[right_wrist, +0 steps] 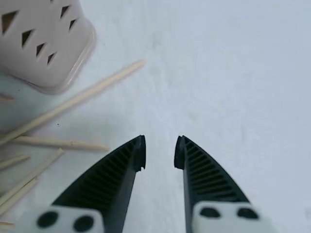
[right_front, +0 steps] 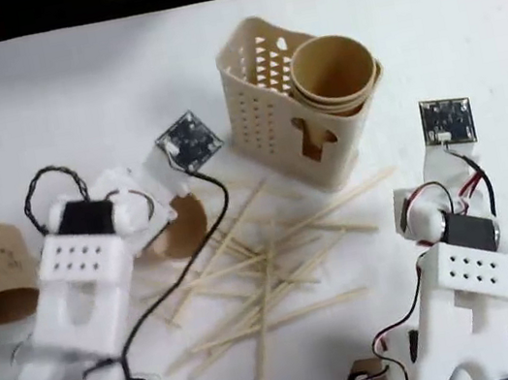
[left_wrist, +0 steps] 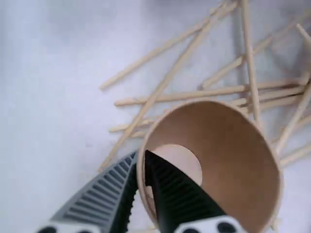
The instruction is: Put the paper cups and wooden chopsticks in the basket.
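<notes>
Left gripper [left_wrist: 141,158]: jaws pinched the rim of a tipped paper cup [left_wrist: 223,150] among wooden chopsticks [left_wrist: 204,92]. Right gripper [right_wrist: 159,153]: jaws stood slightly apart, empty, over tabletop [right_wrist: 233,73].

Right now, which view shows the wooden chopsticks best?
The high view: the whole pile of chopsticks lies beside the basket. The left wrist view shows some by the held cup; the right wrist view, a few by the basket's corner.

**Robotics Workbench**

This looks like a robotics lab or maker's bench. A white counter [right_front: 68,85] carries two white plastic arms [right_front: 78,280] with exposed black servos [right_front: 468,233], loose wires [right_front: 225,198] and bare circuit boards [right_front: 189,142].
</notes>
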`<state>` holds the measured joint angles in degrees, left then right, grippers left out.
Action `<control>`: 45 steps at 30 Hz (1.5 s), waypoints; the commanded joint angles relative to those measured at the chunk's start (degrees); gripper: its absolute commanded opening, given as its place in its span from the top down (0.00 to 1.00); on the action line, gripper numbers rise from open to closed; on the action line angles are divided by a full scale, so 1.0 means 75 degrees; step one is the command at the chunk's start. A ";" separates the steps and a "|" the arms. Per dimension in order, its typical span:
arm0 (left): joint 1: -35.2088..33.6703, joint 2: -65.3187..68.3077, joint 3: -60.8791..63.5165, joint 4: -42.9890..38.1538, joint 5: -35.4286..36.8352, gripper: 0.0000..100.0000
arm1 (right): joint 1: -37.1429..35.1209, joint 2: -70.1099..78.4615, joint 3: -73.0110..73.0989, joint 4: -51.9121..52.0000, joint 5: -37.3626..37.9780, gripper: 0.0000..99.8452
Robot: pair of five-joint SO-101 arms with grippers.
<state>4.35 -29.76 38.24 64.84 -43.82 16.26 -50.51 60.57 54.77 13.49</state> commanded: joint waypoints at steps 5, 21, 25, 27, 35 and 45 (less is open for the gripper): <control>0.0815 -0.2303 -0.1641 0.0375 0.0680 0.98 | 0.0029 0.0006 -0.0059 -0.0100 0.0000 0.89; 0.3229 -0.2268 -0.4689 -0.1020 0.1641 0.98 | 0.0029 0.0006 -0.0047 -0.0100 0.0000 0.89; 0.3558 -0.1459 -0.5029 -0.1395 0.1770 0.98 | 0.0029 0.0006 -0.0047 -0.0100 0.0000 0.89; 0.3593 -0.0862 -0.5497 -0.1395 0.1958 0.98 | 0.0029 0.0006 -0.0047 -0.0100 0.0000 0.89; 0.4167 0.1764 -0.7830 -0.1313 0.2051 0.98 | 0.0029 0.0006 -0.0047 -0.0100 0.0035 0.89; 0.4108 0.4964 -1.0960 0.0586 0.3130 0.98 | 0.0029 0.0006 -0.0035 -0.0100 0.0281 0.89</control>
<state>34.86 1.01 -33.49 64.48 -22.20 16.26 -50.51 60.57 54.77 15.08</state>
